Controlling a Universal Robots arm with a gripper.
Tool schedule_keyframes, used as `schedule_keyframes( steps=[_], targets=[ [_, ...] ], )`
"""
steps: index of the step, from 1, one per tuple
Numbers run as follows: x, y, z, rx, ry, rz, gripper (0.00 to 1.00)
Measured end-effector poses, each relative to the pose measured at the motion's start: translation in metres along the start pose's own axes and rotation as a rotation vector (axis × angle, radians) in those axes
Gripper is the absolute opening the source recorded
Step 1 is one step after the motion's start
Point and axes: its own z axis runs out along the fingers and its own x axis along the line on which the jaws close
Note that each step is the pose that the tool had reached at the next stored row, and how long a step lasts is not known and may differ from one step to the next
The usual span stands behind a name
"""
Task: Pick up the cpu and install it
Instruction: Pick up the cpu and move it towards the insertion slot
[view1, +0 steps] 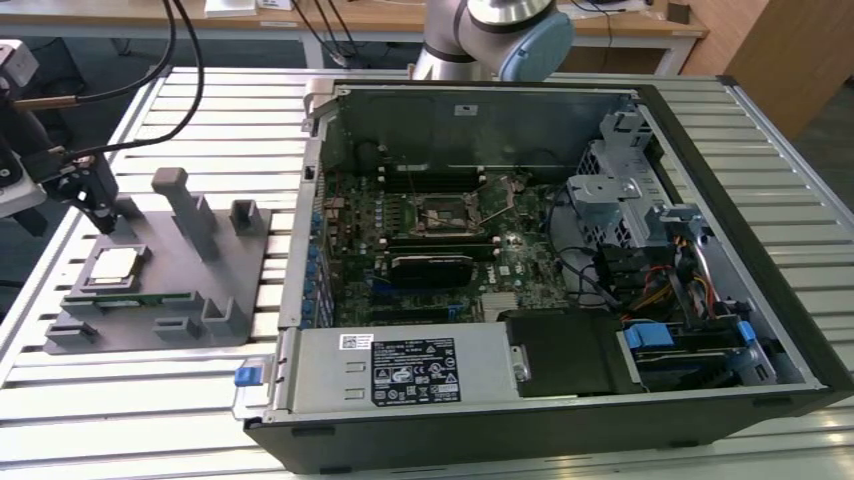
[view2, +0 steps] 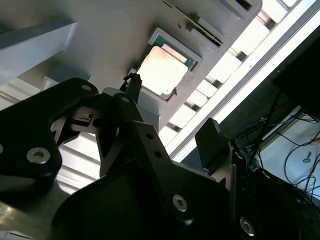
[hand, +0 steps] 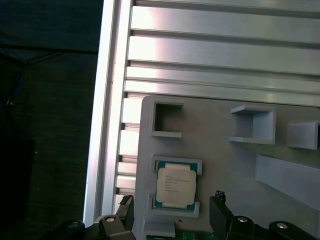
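- Exterior view: the cpu (view1: 114, 266) lies flat in a pocket of the grey holder (view1: 150, 238) at the lower left of the frame. The holder sits on the slatted tabletop (view1: 160, 400), well apart from the open case (view1: 534, 430) and its socket (view1: 441, 212).
- The gripper (view1: 100, 215) hangs near the cpu, just up-frame of it. It seems clear of the chip, though its height is hard to judge from here.
- In the first wrist view its two dark fingers (hand: 220, 215) are spread wide, one to each side of the pocket, pinching nothing.
- Handling, as a judgement: the cpu looks light, thin and stiff, and is likely delicate underneath. The smooth lid offers little to hold, so two opposite edges are the place to grip, keeping it level.
- Raised lips close two sides of the pocket. The other two sides look free, and the fingers line up with those.
- Materials:
  - The cpu is square, with a matte silvery lid and a greenish rim.
  - The holder is matte grey plastic with blocky posts and open boxes.
  - The tabletop is ribbed aluminium.
  - The case is dark sheet metal around a green board.
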Motion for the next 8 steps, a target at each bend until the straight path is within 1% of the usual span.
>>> schedule_keyframes(
  steps=[4, 5, 8],
  targets=[
    [-0.0004, -0.0002, 0.003, 0.0001, 0.0001, 0.0, 0.7],
    [-0.0007, -0.0003, 0.0053, 0.0001, 0.0001, 0.0, 0.7],
    [-0.0007, -0.0004, 0.0066, 0.0002, 0.0, 0.0, 0.7]
  ],
)
